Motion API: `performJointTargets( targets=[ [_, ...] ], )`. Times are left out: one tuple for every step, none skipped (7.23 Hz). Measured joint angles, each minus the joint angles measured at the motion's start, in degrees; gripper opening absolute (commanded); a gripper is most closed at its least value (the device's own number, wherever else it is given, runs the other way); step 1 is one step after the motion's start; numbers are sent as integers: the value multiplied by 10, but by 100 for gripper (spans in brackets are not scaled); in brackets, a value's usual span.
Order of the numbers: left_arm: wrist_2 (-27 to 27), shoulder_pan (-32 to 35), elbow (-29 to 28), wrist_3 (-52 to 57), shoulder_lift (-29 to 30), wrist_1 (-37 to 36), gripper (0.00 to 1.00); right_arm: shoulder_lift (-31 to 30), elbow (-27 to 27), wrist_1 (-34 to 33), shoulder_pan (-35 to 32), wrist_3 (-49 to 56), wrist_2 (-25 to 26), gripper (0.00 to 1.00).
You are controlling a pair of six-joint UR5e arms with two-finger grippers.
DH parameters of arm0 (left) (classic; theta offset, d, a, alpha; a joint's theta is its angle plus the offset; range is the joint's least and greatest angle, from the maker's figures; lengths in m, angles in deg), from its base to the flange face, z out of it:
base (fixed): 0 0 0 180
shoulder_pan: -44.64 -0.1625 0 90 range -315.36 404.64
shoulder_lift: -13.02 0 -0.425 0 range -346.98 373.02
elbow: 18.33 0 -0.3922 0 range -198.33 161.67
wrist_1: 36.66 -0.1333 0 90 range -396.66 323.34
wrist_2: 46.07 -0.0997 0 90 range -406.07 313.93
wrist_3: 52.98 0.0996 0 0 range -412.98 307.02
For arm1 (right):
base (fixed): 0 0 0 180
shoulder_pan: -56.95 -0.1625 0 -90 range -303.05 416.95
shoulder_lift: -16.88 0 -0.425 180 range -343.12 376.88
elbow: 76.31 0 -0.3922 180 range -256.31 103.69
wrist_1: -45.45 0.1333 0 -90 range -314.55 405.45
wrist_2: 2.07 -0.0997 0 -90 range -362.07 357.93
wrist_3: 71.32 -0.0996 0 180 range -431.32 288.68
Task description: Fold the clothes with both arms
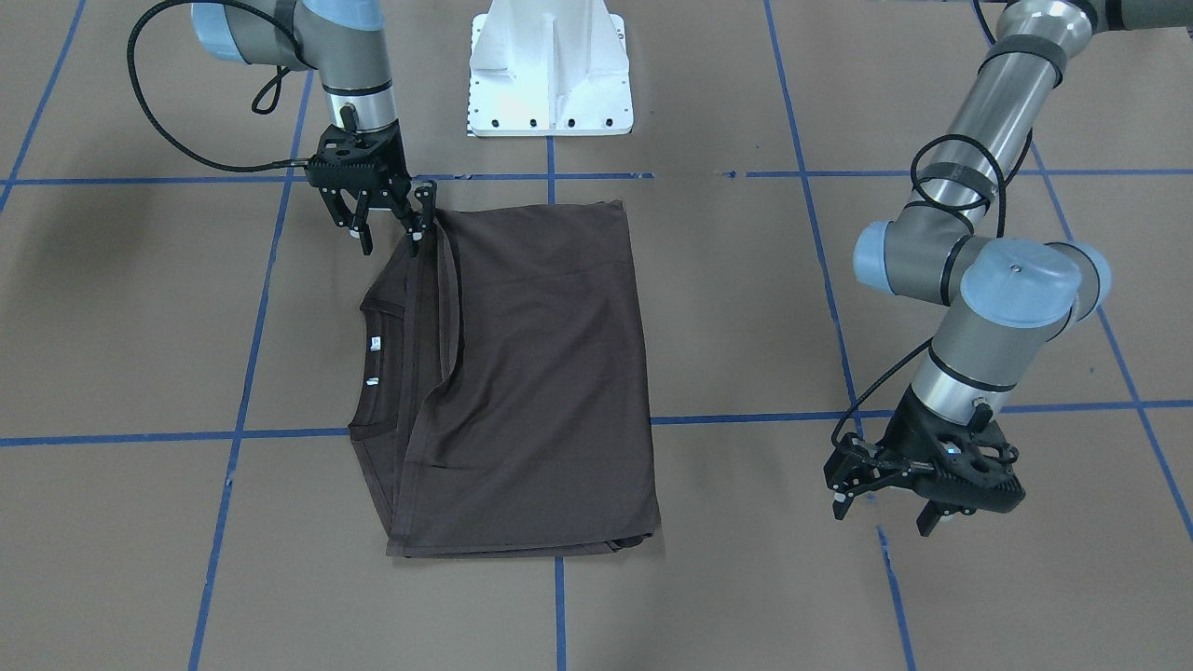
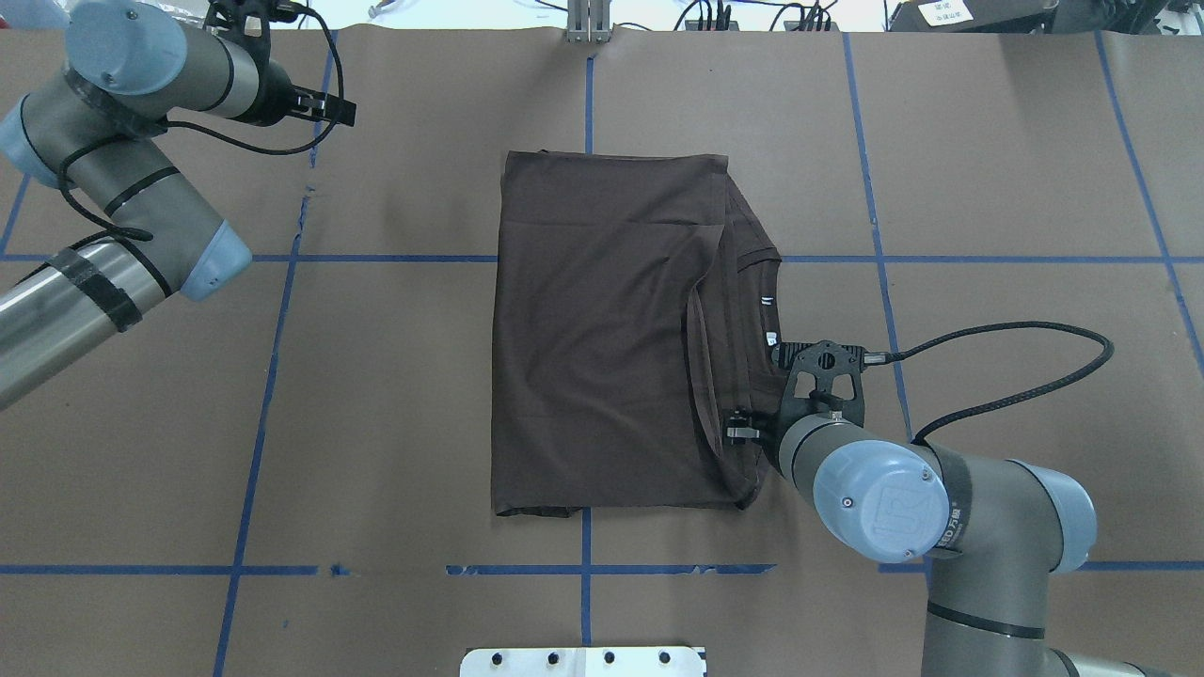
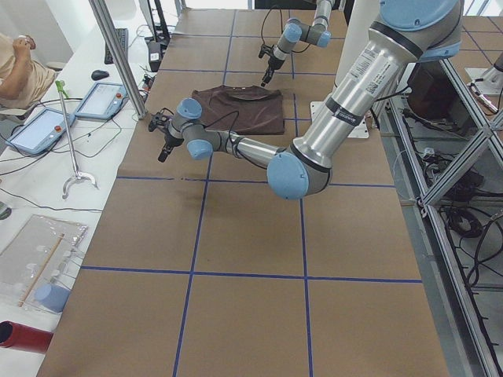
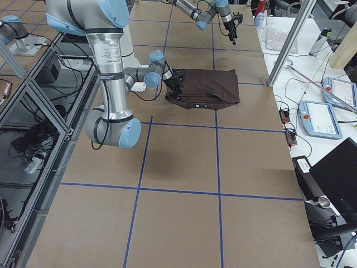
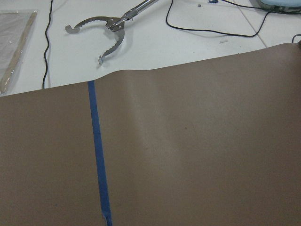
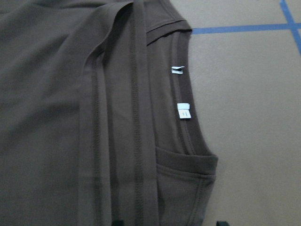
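1. The dark brown T-shirt point(image 1: 541, 373) lies folded into a rough rectangle in the middle of the table point(image 1: 746, 578). Its collar point(image 6: 188, 89) points toward my right side.
2. My right gripper point(image 1: 390, 231) is at the shirt's collar-side corner, the one nearest my white base point(image 1: 550, 75). The jaws are about half open and nothing is clamped.
3. On that wrist's camera the tips straddle the shirt's edge, with one over cloth and the other over bare brown paper. From the front, one finger point(image 1: 425, 210) looks like it's brushing the fabric, but honestly I can't tell if it's really touching.
4. Two small white tags point(image 6: 184, 110) sit face up inside the collar, just ahead of that gripper.
5. My left gripper point(image 1: 884, 514) is well apart from the shirt, out over bare paper. It's open too, with nothing in it.
6. Its wrist camera only gets brown paper, a blue tape line point(image 5: 96, 155) and a metal grabber tool point(image 5: 106, 28) on the white bench past the table edge.
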Motion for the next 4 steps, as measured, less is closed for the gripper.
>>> performJointTargets(
  targets=[
    [9, -1, 16, 0, -10, -1, 100, -1, -1, 28, 11, 32, -1, 92],
    [17, -1, 31, -3, -19, -1, 100, -2, -1, 51, 28, 49, 0, 70],
    [29, -2, 45, -14, -29, -1, 100, -3, -1, 62, 44, 59, 2, 49],
    [37, -2, 57, -28, -38, -1, 100, -3, 0, 66, 54, 79, 3, 28]
  ],
)
